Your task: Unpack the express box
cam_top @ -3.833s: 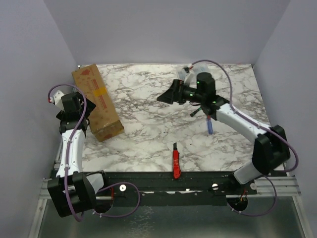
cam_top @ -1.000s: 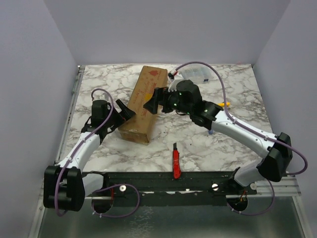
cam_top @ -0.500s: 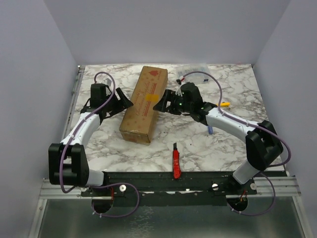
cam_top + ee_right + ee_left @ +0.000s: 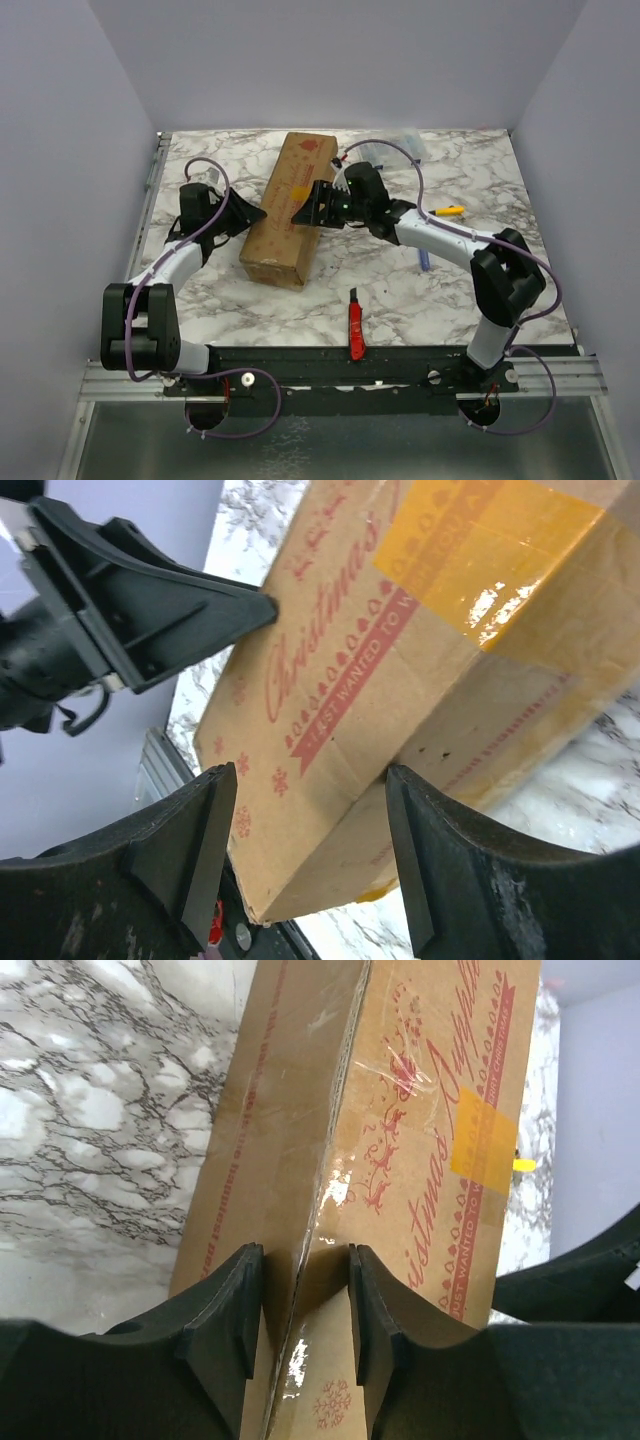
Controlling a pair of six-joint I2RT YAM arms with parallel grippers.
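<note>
The express box (image 4: pixel 290 205) lies flat on the desk (image 4: pixel 480 180) between the arms, printed face up. Its long axis runs from the near edge toward the back wall, the far end leaning slightly right. The left tool (image 4: pixel 255 213) straddles the box's left top edge, half closed; whether it pinches, I cannot tell. The right tool (image 4: pixel 303 212) brackets the right edge, jaws partly closed, perhaps gripping it. Both probably steady it for opening.

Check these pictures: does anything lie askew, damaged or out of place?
The box lies skew to the edges of the table. The red knife sits at the near edge, and its end hangs over onto the black frame. No damage or spill shows.
</note>
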